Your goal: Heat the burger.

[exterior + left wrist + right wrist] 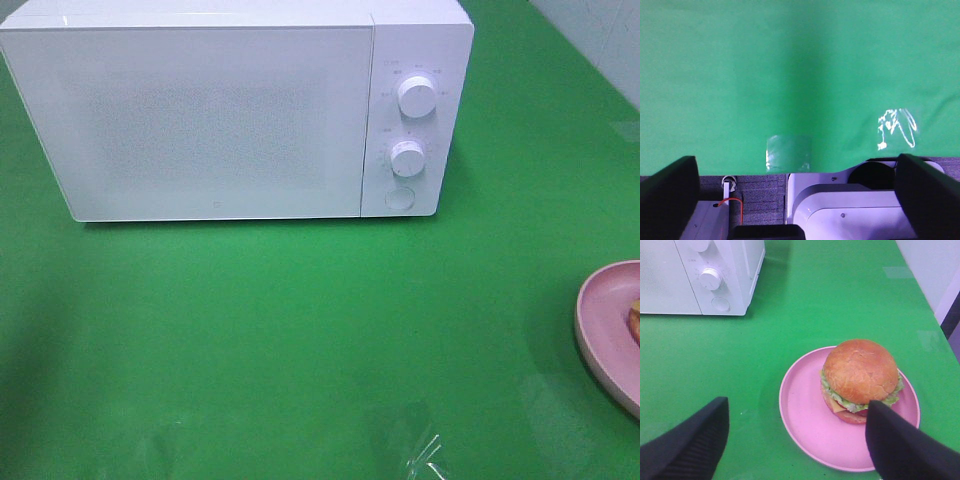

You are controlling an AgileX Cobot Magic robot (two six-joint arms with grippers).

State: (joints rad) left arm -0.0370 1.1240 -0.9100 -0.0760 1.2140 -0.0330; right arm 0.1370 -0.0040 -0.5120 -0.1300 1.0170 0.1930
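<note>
Exterior high — shut microwave (220,115), plate (605,325) apart.

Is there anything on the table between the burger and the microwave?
No, nothing. In the right wrist view only bare green table lies between the burger on its pink plate and the microwave.

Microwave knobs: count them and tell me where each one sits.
2, both on the microwave control panel, right of its shut door: upper knob, and lower knob beneath it. Below them is a round button, not a knob.
</note>
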